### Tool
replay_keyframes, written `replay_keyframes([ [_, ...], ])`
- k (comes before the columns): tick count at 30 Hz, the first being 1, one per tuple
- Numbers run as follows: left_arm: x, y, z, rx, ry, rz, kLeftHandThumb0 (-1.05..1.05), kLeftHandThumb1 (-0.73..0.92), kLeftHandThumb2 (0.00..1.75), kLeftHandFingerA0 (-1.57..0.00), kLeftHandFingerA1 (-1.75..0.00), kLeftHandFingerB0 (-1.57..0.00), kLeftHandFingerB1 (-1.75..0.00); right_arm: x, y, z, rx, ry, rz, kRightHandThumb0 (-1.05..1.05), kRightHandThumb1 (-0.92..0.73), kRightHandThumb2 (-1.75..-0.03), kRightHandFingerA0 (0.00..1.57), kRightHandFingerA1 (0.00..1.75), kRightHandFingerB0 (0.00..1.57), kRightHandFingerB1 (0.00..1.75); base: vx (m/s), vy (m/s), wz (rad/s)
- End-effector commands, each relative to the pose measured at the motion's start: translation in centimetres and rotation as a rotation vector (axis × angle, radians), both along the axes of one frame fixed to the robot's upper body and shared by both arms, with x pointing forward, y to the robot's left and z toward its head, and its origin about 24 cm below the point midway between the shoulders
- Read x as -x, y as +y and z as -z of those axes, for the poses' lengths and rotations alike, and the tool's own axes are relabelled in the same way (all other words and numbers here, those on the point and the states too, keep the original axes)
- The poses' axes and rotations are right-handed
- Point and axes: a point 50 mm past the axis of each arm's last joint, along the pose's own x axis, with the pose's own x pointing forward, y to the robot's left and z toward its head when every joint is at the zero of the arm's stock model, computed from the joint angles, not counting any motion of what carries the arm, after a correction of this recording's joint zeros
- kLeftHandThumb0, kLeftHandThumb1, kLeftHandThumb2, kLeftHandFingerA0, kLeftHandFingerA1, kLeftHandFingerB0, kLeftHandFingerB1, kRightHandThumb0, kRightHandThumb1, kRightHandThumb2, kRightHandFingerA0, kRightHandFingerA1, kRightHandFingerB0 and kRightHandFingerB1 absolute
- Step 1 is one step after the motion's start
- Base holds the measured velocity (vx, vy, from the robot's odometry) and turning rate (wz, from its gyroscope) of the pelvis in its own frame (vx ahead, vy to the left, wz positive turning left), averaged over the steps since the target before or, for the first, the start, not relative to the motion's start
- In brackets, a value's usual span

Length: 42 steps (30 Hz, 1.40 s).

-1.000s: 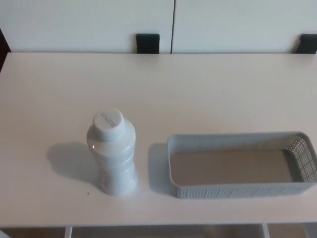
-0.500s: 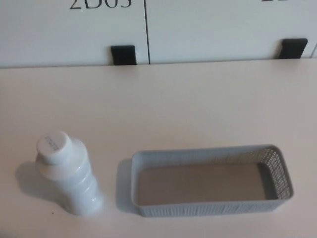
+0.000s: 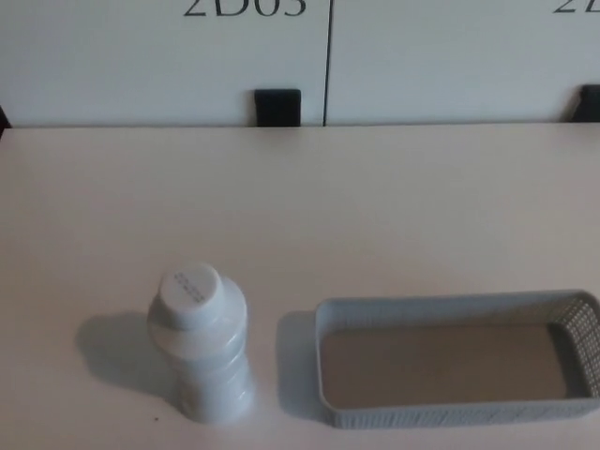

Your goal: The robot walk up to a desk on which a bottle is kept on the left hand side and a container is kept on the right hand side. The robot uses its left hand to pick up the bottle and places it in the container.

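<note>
The camera has shifted; bottle (image 3: 200, 342) stands upright near the table's (image 3: 375, 206) near-left edge, just beside the empty container (image 3: 450, 412). Neither hand shows, so their state is unknown. Reaching clumsily could topple it

A white ribbed plastic bottle (image 3: 201, 347) stands upright, capped, at lower left. Just beside it, lower right, a grey perforated rectangular container (image 3: 457, 412) lies apparently empty.
</note>
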Motion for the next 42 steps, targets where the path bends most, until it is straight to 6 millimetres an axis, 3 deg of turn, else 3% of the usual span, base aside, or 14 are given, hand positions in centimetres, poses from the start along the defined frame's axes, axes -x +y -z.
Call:
replay_keyframes([
  [1,-4.4,-3.8,-11.8,-0.302,-0.529,0.110,-0.35,0.49,0.69,-0.05,-0.28,-0.06,-0.21,-0.9,-1.0,-0.5,0.012,-0.025,0.017,-0.21,-0.31,-0.82,0.32,0.61,0.18,0.54,0.12,-0.001,0.07],
  [7,-4.8,-4.8,-11.9,-0.279,-0.526,0.161,-0.20,0.50,0.69,-0.04,-0.27,-0.06,-0.18,-0.9,-1.0,-0.7,0.034,-0.015,0.002,-0.20,-0.32,-0.83,0.32,0.60,0.19,0.54,0.02,-0.019,0.04],
  [8,-4.5,-4.6,-11.3,-0.253,-0.500,0.159,-0.16,0.59,0.57,-0.01,-0.32,-0.03,-0.25,-0.9,-1.0,-0.7,0.038,-0.014,-0.002,-0.20,-0.32,-0.83,0.31,0.60,0.20,0.54,0.00,0.000,0.00],
  [9,-4.3,-4.6,-10.9,-0.228,-0.484,0.163,-0.18,0.50,0.75,-0.03,-0.29,-0.02,-0.18,-0.9,-1.0,-0.6,0.030,-0.022,0.006,-0.19,-0.33,-0.84,0.30,0.60,0.20,0.54,0.00,0.000,0.00],
  [13,-4.3,-5.1,-10.2,-0.190,-0.471,0.199,-0.19,0.49,0.76,-0.01,-0.27,-0.01,-0.17,-0.9,-1.2,-0.6,0.018,-0.031,0.020,-0.21,-0.32,-0.83,0.31,0.60,0.18,0.54,0.00,0.000,0.00],
  [15,-4.6,-5.8,-10.3,-0.177,-0.482,0.265,-0.30,0.43,0.67,-0.03,-0.22,-0.05,-0.19,-0.9,-1.3,-0.6,0.016,-0.033,0.026,-0.19,-0.32,-0.83,0.34,0.62,0.19,0.54,0.00,0.000,0.00],
  [18,-5.6,-8.3,-10.5,-0.172,-0.515,0.463,-0.32,0.47,0.54,0.00,-0.26,-0.03,-0.25,-0.7,-1.3,-0.6,0.021,-0.024,0.035,-0.19,-0.31,-0.82,0.33,0.61,0.20,0.54,0.00,0.000,0.00],
  [19,-6.0,-8.8,-10.4,-0.179,-0.517,0.510,-0.36,0.29,0.70,0.00,-0.28,0.00,-0.27,-0.7,-1.4,-0.6,0.022,-0.026,0.035,-0.19,-0.31,-0.82,0.35,0.62,0.20,0.54,0.00,0.000,0.00],
  [20,-7.0,-10.7,-10.0,-0.210,-0.493,0.635,-0.50,0.33,0.68,0.00,-0.19,0.00,-0.09,-0.7,-1.4,-0.6,0.022,-0.026,0.040,-0.20,-0.31,-0.82,0.35,0.62,0.20,0.54,0.00,0.000,0.00],
  [23,-7.9,-12.6,-9.2,-0.213,-0.475,0.732,-0.52,0.34,0.67,0.00,-0.19,0.00,-0.08,-0.8,-1.2,-0.7,0.020,-0.039,0.036,-0.20,-0.31,-0.82,0.35,0.62,0.19,0.54,0.00,0.000,0.00],
  [24,-8.5,-14.0,-8.1,-0.194,-0.452,0.799,-0.55,0.34,0.68,0.00,-0.20,0.00,-0.07,-0.9,-1.1,-0.7,0.019,-0.042,0.039,-0.18,-0.32,-0.83,0.34,0.62,0.20,0.54,0.00,0.000,0.00],
  [27,-9.2,-15.5,-6.0,-0.158,-0.423,0.878,-0.59,0.36,0.70,0.00,-0.20,0.00,-0.07,-1.2,-1.1,-0.6,0.017,-0.046,0.037,-0.18,-0.34,-0.84,0.35,0.62,0.19,0.54,0.00,0.000,0.00],
  [32,-10.1,-17.1,-3.5,-0.090,-0.379,0.909,-0.64,0.39,0.75,0.00,-0.18,0.00,-0.05,-1.7,-0.8,-1.1,0.024,-0.057,0.042,-0.17,-0.33,-0.83,0.36,0.62,0.22,0.55,0.00,0.000,0.00],
  [42,-10.9,-17.7,-1.8,-0.055,-0.357,0.892,-0.65,0.38,0.77,0.00,-0.22,0.00,-0.09,-2.5,-0.7,-1.4,0.014,-0.079,0.034,-0.21,-0.30,-0.81,0.37,0.63,0.24,0.55,0.00,0.000,0.00],
])
